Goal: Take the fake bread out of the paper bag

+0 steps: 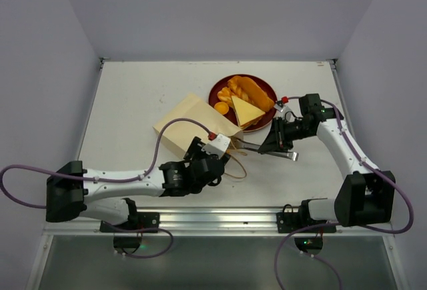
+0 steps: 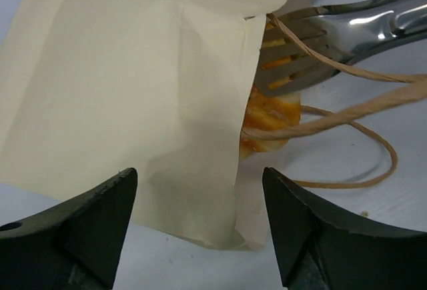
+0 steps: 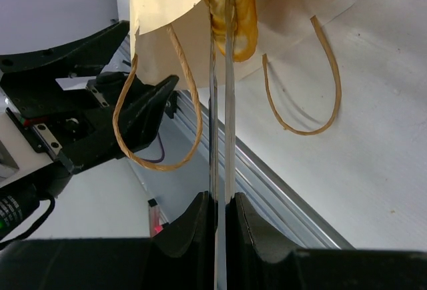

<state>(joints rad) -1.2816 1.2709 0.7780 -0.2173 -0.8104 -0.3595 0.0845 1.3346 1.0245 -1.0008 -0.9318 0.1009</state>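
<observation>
Over near the middle of the tabletop [image 1: 133, 103] the paper bag [image 1: 190, 123] is lying flat on its side, mouth pointing toward the near right, with its brown cord handles [image 2: 347, 113] flopped out on the surface. Just beside it on the far right is a red plate [image 1: 217, 93] that already has some of the fake bread [image 1: 245, 111] on it: a pale triangular sandwich slice, a long orange roll [image 1: 253, 91] and a small round orange bun [image 1: 221, 108].

The right pincer [image 3: 220, 203] is pressed together on a pair of metal tongs [image 1: 250, 146], and the tongs' slotted tips reach leftward right to the bag's mouth. They're pinching a round orange-brown piece [image 2: 270, 117] that sits at the opening, half tucked behind the paper edge, so can't tell exactly which bread it is.

The left pincer [image 2: 198, 183] is spread wide, hovering over the near side of the bag. From its wrist view the bag's near edge lies just past the two fingers, and nothing is pinched between them.
</observation>
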